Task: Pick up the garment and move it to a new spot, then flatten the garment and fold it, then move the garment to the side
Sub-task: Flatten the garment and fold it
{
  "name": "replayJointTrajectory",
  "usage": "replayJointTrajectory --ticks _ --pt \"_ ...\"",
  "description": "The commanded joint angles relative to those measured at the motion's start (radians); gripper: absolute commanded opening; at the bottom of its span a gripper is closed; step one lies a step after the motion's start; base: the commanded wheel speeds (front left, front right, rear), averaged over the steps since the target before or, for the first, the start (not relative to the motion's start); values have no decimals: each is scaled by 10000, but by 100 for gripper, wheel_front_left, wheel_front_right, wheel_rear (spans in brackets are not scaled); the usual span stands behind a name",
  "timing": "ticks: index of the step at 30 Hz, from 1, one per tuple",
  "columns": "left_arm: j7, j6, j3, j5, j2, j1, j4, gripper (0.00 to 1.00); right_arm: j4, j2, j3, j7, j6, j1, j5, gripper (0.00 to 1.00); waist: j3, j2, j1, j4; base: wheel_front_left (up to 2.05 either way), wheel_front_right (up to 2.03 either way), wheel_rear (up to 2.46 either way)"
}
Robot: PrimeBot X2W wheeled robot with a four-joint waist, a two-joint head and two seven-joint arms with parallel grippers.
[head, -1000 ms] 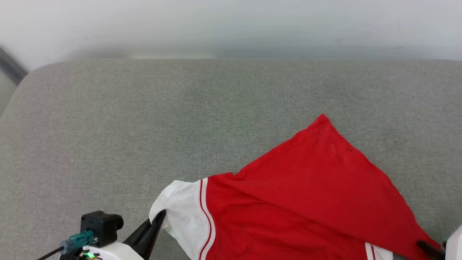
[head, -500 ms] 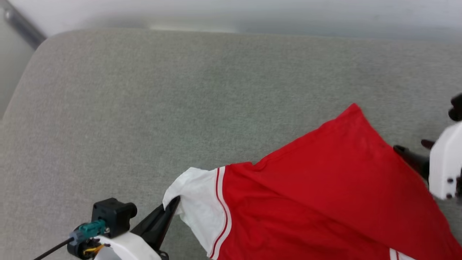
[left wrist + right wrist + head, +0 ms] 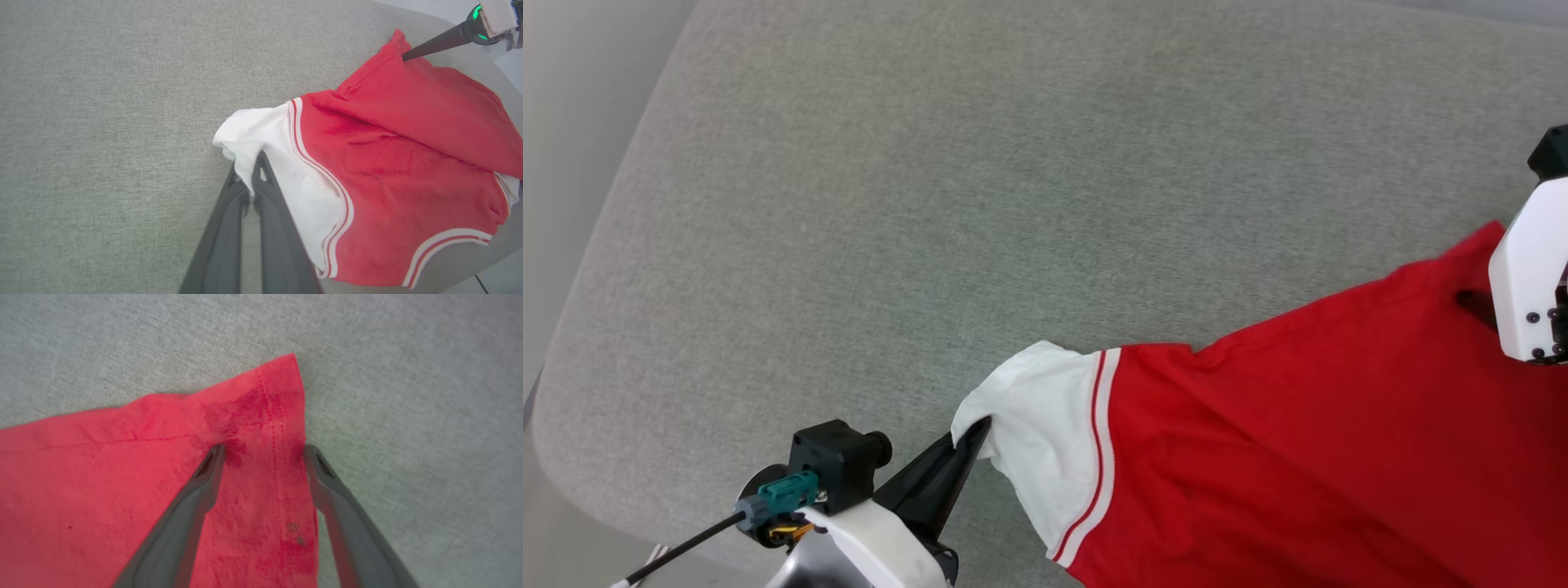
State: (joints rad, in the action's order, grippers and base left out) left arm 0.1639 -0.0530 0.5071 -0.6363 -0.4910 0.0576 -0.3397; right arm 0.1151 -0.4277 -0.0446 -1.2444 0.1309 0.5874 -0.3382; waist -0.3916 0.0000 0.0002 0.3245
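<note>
Left wrist view, left gripper [image 3: 248, 163] pinching garment [image 3: 388, 163] sleeve

The garment [image 3: 1298, 425] — red, its white sleeve [image 3: 1037, 425] edged in red-and-white stripes — lies rumpled at 4 o'clock on the grey padded surface [image 3: 931, 204], sleeve toward 9 o'clock, red corner [image 3: 1474, 249] toward 2.

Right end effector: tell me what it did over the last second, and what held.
The right end effector left the garment at its near right tip and travelled to its far red corner, jaws open astride it. The left end effector stayed shut on the white sleeve; the garment's lie looks unchanged.
</note>
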Motion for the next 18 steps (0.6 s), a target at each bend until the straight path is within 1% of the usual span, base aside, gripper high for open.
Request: replayJointTrajectory --ticks 1,5,12,13,14,15,18 --pt "-76 44 3 64 69 197 53 0 210 -99 -83 37 -4 111 36 100 -283 0 -2 350 0 0 0" --pt "-120 107 136 48 199 334 238 0 847 -261 -373 42 -4 -97 161 100 -372 0 -2 597 0 0 0" --pt "-224 160 210 5 291 335 385 0 1470 -534 -803 -99 -5 -921 149 100 -468 0 -2 809 0 0 0" --pt "-236 165 203 -5 285 340 401 0 1515 -548 -809 -84 -5 -1017 135 71 -475 0 -2 817 0 0 0" --pt "-255 164 193 -15 278 345 412 0 1530 -558 -827 -46 -5 -1057 130 21 -483 0 -2 814 0 0 0" --pt "-262 157 176 -23 266 354 423 0 1526 -568 -818 23 -5 -1053 157 0 -489 0 -2 805 0 0 0" --pt "-259 151 139 -27 212 407 430 0 1582 -425 -703 57 -5 -941 78 0 -423 0 -2 732 0 0 0"
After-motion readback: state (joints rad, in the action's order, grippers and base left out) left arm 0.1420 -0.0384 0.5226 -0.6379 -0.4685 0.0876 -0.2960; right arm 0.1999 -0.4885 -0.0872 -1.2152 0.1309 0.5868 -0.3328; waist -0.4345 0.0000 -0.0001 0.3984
